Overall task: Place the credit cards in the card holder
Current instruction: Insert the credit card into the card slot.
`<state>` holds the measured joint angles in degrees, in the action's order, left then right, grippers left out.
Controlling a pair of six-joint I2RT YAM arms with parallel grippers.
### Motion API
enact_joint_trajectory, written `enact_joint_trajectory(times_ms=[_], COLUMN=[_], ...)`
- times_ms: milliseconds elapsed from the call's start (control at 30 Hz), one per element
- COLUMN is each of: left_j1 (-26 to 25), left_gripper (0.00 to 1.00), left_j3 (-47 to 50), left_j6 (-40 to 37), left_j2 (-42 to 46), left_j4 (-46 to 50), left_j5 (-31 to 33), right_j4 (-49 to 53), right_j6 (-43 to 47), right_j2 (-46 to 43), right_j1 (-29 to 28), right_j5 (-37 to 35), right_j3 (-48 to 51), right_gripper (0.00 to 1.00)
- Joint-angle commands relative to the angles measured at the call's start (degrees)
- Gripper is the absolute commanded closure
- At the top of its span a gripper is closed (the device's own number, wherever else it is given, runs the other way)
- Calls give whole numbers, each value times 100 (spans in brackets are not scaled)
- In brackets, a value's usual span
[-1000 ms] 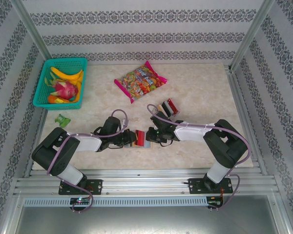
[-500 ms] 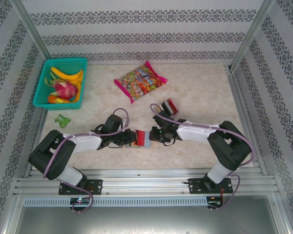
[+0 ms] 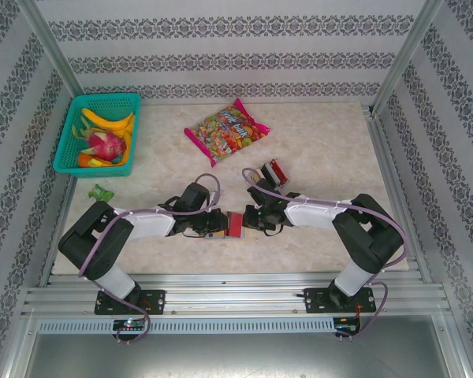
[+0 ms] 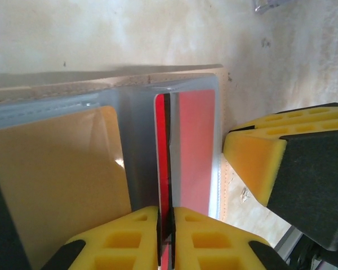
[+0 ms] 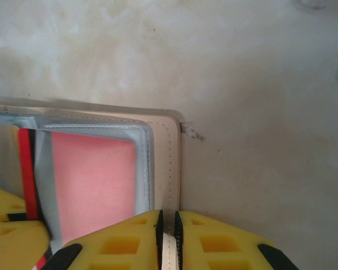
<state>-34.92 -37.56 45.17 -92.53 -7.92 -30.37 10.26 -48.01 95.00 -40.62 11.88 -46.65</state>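
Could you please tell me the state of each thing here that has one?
red card, partly in a clear pocket, pinched edge-on
card holder, open on the table, edge clamped
left gripper, shut on red card
right gripper, shut on card holder
candy bag, lying flat
basket, holding fruit

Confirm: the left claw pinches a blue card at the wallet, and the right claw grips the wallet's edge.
Not blue: the card in the left claw is red, as the left wrist view shows. The right claw does grip the wallet edge.
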Motion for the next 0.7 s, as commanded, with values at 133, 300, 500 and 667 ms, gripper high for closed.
enact_joint_trajectory(times_ms=[133, 300, 500, 667], left_j1=[-204, -200, -202, -192], left_gripper=[79, 73, 61, 57], left_j3=[-201, -292, -260, -288], left_j6=[-167, -267, -308, -323], left_j2=[-91, 72, 748, 1337], left_j4=[289, 607, 1257, 1611], left_j5=[-23, 183, 1070, 1623], right_j4=[-166, -138, -55, 400], right_j6=[-33, -25, 91, 561], right_j2=[151, 85, -310, -983], right_j1=[12, 30, 82, 205], right_j5=[79, 53, 40, -165], right_j3=[105, 116, 81, -210], right_gripper=[82, 81, 80, 76])
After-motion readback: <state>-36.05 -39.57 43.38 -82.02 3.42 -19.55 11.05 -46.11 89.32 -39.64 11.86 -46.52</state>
